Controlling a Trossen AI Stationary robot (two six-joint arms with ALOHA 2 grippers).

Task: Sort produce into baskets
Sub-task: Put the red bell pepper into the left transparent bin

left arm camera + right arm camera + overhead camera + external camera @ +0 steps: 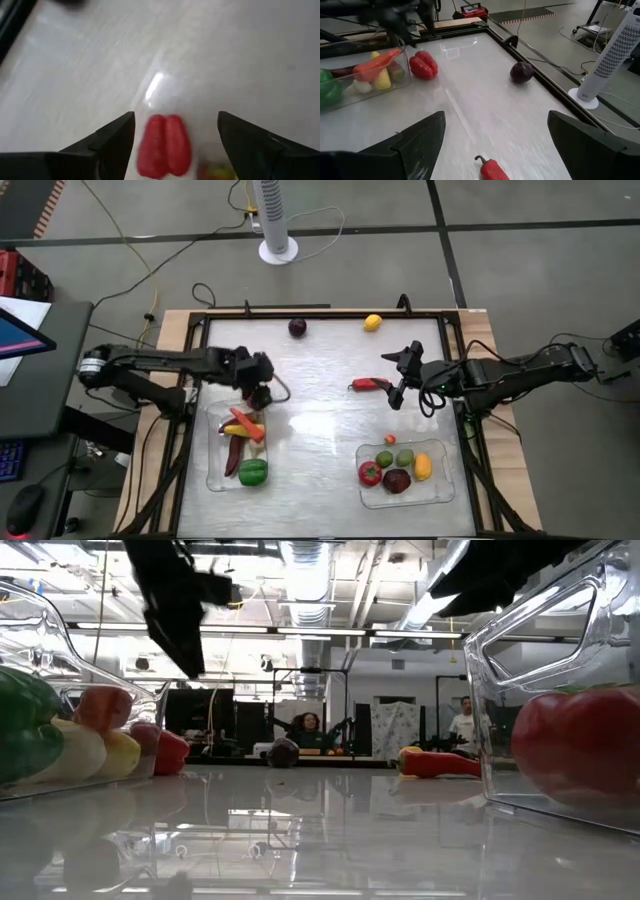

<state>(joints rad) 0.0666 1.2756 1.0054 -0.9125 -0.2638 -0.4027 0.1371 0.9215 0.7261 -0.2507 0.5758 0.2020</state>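
In the high view's left half, the left tool (258, 393) hangs over the top edge of the left basket (214, 477), its jaws spread wide and holding nothing. A red pepper (163, 146) sits right between the two open fingers (112, 137) in the left wrist view, just outside that basket's top right corner, so it lies almost straight under the tool. I judge this the nearest piece for the left arm, needing only a short drop and a close. The left basket already holds a green pepper (252, 471), a dark red pepper and some orange and yellow pieces.

Toward the middle of the frame, a red chili (371, 385) lies on the table (320, 440) with its long axis running left to right. The right tool (402, 376) hovers just right of it, fingers open and empty; it is clearly the nearer arm here. A grasp across the chili's short width looks best.

At the top, a purple piece (297, 327) and a lemon (372, 322) wait, well apart from both tools. The right basket (440, 492), lower right, holds several fruits
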